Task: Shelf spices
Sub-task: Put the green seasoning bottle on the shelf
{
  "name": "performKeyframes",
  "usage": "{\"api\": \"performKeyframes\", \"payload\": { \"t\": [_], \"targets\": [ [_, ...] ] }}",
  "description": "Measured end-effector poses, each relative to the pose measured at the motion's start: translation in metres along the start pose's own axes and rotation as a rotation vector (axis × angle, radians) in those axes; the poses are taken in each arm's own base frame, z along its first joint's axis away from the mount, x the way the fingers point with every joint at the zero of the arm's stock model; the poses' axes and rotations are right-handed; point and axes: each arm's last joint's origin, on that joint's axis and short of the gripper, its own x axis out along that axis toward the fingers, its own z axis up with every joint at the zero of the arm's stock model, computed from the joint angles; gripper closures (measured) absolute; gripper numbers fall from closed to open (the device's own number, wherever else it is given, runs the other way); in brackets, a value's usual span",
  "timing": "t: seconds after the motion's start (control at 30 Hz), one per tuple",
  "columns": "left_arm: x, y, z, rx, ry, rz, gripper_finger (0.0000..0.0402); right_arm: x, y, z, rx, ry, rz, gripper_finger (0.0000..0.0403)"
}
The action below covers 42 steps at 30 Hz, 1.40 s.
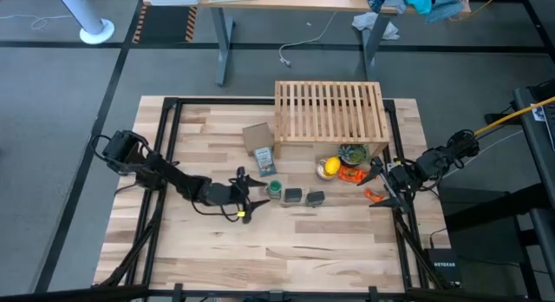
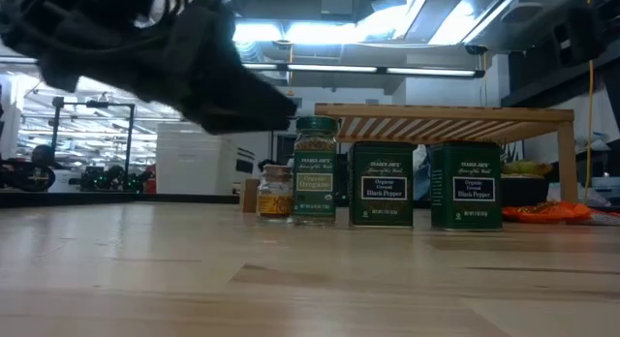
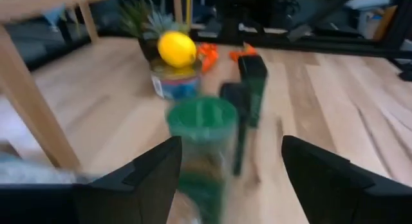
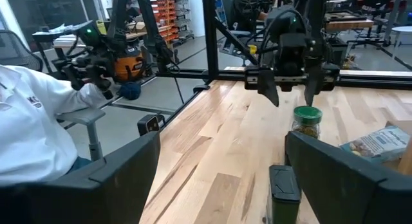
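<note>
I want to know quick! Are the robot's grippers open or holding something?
Left gripper: open, holding nothing, beside the green bottle.
Right gripper: open, holding nothing.

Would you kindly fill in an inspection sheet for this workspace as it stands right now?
Surface: light wooden table, black frame around it.
Job's things: green bottle, small glass jar and two dark tins stand on the table in front of the slatted shelf, none on it.
Clutter: lemon, orange item, blue-and-white packet, cardboard box.
Grippers: left pincer open, beside the green bottle, holding nothing; right pincer open, waiting at the table's right edge.
Cables: yellow cable at right; cord on floor.
Surroundings: person in white sleeve seated beyond the table.
</note>
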Motion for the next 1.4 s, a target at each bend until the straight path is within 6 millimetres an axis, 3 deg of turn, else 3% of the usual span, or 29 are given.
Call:
{"api": "performKeyframes", "payload": {
  "t": [0.33, 0.53, 1.0, 1.4],
  "targets": [
    [0.015, 0.025, 0.002, -0.01, 0.041, 0.068, 0.0141, 0.0, 0.0, 0.0, 0.0, 0.002, 0.01, 0.0059],
    [0.014, 0.022, 0.003, -0.033, 0.046, -0.023, 0.0141, 0.0, 0.0, 0.0, -0.001, 0.005, 0.009, 0.0059],
    [0.019, 0.035, 0.004, -0.017, 0.043, 0.023, 0.0141, 0.0, 0.0, 0.0, -0.002, 0.006, 0.009, 0.0059],
    [0.024, 0.031, 0.014, 0.001, 0.02, -0.028, 0.0141, 0.0, 0.0, -0.001, -0.007, 0.007, 0.009, 0.0059]
  ]
}}
